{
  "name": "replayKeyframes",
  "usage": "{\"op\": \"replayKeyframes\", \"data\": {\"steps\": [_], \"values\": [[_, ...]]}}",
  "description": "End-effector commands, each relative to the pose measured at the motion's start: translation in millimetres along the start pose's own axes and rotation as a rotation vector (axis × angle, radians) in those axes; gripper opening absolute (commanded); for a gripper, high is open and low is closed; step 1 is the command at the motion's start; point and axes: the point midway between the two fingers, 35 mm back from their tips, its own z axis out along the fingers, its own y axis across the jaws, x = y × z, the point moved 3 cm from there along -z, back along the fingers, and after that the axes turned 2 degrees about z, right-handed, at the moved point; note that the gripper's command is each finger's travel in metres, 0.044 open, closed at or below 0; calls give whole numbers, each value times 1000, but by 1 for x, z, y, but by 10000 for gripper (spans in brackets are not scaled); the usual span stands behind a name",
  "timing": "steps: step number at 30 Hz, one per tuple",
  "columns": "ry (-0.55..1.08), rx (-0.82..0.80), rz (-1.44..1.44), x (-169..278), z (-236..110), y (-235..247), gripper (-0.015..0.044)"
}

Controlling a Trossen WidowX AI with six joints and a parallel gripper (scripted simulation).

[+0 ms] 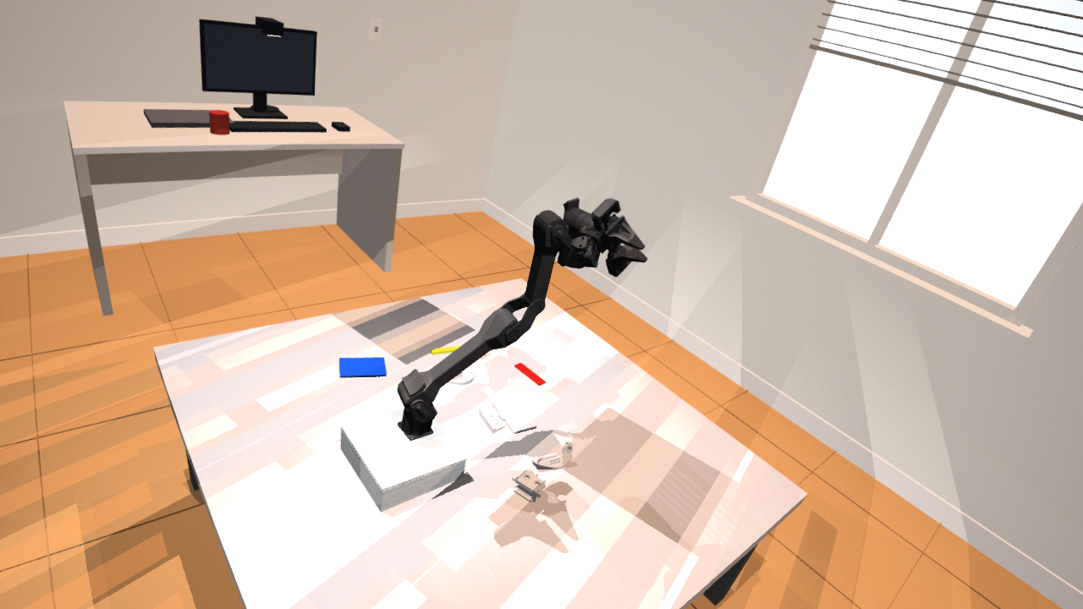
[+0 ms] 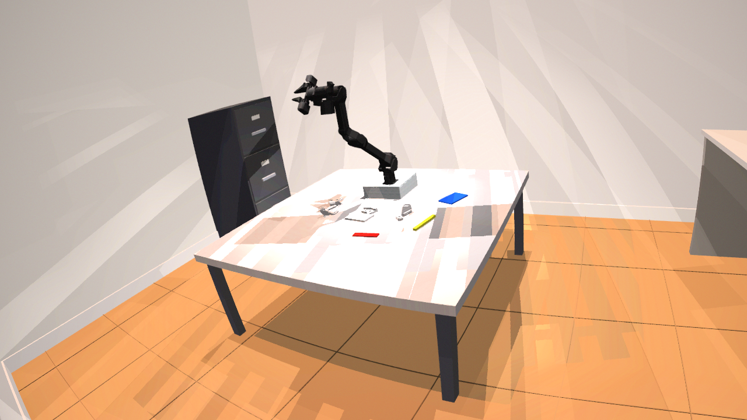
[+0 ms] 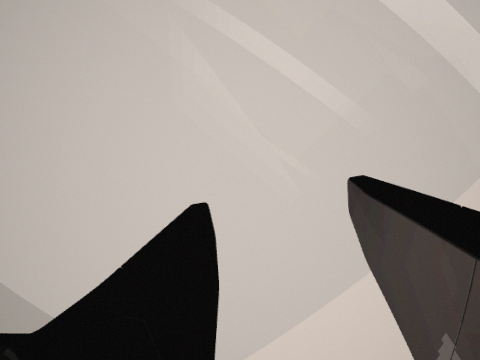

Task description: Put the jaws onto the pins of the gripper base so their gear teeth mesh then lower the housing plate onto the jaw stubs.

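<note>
My gripper (image 1: 644,253) (image 2: 293,95) (image 3: 280,207) is partly open and empty, high above the table and pointing level to the side, away from the parts. One pale curved jaw (image 1: 554,459) lies near the small holed, block-like part (image 1: 529,482). Another pale curved part (image 2: 406,210), seemingly the other jaw, lies apart near the yellow bar; in the top view the arm partly hides it. A thin white plate (image 2: 357,215) lies beside a small white part (image 1: 491,418) (image 2: 368,210). Which parts are the gripper base and the housing plate is hard to tell; the pins are too small to make out.
A red bar (image 1: 529,374) (image 2: 365,234), a yellow bar (image 1: 444,350) (image 2: 423,222) and a blue block (image 1: 362,367) (image 2: 453,198) lie on the table (image 1: 317,560) (image 2: 360,276). The arm stands on a white box (image 1: 424,480) (image 2: 381,192). A dark cabinet (image 2: 219,167) stands behind.
</note>
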Motion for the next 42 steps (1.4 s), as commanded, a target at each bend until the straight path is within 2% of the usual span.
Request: {"op": "replayKeyframes", "data": {"steps": [1,8,30,42], "values": [[19,-23,100,-5,5,24,263],[12,-96,285,-19,16,62,440],[128,-311,740,-51,24,159,440],[232,-467,986,-82,6,220,440]]}}
